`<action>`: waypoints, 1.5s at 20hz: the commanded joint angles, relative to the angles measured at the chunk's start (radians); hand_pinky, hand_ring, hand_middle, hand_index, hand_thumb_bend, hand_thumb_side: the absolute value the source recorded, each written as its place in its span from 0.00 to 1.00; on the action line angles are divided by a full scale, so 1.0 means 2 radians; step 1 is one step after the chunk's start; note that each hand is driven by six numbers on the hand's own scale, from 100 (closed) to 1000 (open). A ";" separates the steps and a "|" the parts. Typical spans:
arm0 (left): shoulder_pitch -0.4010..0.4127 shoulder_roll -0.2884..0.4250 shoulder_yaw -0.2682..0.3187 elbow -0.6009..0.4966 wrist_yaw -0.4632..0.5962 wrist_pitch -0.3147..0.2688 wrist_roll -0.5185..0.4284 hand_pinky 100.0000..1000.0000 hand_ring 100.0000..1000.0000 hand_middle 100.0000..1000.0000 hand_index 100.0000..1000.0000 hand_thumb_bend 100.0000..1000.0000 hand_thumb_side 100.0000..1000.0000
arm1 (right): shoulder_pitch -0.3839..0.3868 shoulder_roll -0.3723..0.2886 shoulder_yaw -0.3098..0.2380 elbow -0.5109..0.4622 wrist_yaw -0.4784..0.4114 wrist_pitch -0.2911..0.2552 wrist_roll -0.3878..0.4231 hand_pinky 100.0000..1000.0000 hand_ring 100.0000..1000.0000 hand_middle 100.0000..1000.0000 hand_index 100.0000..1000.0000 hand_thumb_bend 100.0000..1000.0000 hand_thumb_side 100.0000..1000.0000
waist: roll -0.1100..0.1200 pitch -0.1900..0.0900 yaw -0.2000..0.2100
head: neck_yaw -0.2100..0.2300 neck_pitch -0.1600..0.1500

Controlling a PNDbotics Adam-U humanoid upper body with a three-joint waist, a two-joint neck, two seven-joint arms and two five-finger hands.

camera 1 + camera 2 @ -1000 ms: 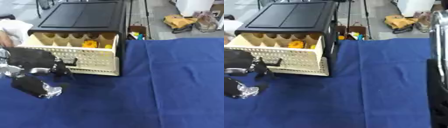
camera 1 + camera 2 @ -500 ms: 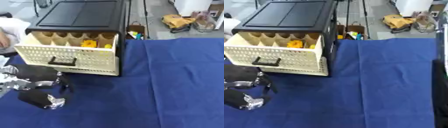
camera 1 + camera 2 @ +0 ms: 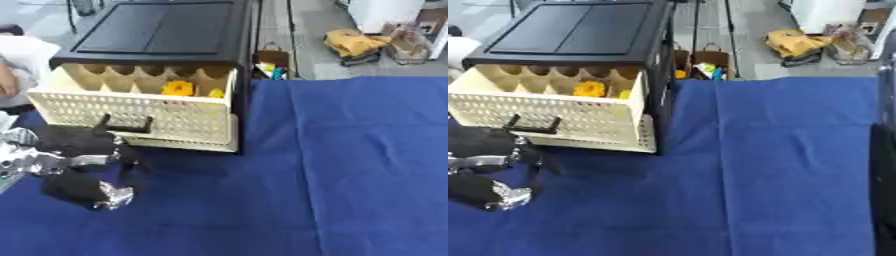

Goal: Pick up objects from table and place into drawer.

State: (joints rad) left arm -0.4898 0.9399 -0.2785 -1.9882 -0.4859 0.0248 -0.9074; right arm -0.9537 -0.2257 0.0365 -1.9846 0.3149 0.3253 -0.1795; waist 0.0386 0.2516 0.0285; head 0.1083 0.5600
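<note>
now the drawer (image 3: pixel 140 112) stands pulled out with yellow things (image 3: pixel 178 88) inside; left hand (image 3: pixel 74 167) hangs below its handle (image 3: pixel 122 129), fingers curled on nothing, ready to close it

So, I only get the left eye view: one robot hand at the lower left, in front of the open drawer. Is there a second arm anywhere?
Observer: Perhaps. The right eye view shows a dark upright shape along its right edge, beside the blue cloth. It may be the right arm, but no hand shows.
Operator: And behind the table, anything I miss?
Observer: A small orange thing in the left one of the paper bags on the floor, close against the black cabinet. I cannot make out what it is.
</note>
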 commanded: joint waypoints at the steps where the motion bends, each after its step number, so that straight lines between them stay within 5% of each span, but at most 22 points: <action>1: -0.018 0.015 0.024 -0.006 -0.015 0.000 0.000 0.00 0.06 0.48 0.87 0.00 1.00 | -0.004 -0.011 -0.005 -0.008 -0.005 0.002 -0.002 0.64 0.79 0.34 0.65 0.12 1.00 | 0.002 -0.007 0.001 | 0.001 -0.005; 9: -0.025 0.014 0.028 -0.006 -0.063 -0.006 0.000 0.00 0.07 0.48 0.86 0.00 1.00 | -0.002 -0.012 -0.007 -0.008 -0.007 0.002 -0.004 0.64 0.79 0.34 0.64 0.12 1.00 | 0.003 -0.005 -0.003 | 0.004 -0.009; 30: -0.039 -0.002 0.014 -0.006 -0.056 0.065 0.000 0.00 0.07 0.52 0.91 0.00 1.00 | -0.001 -0.007 -0.011 -0.008 -0.009 0.003 -0.009 0.64 0.79 0.33 0.64 0.12 1.00 | 0.003 0.000 -0.013 | 0.011 -0.022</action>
State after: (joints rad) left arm -0.5531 0.9206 -0.2709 -1.9885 -0.5950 0.1414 -0.9082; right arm -0.9405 -0.2325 0.0223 -1.9846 0.3050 0.3301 -0.1977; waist 0.0434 0.2668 0.0035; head 0.1285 0.5273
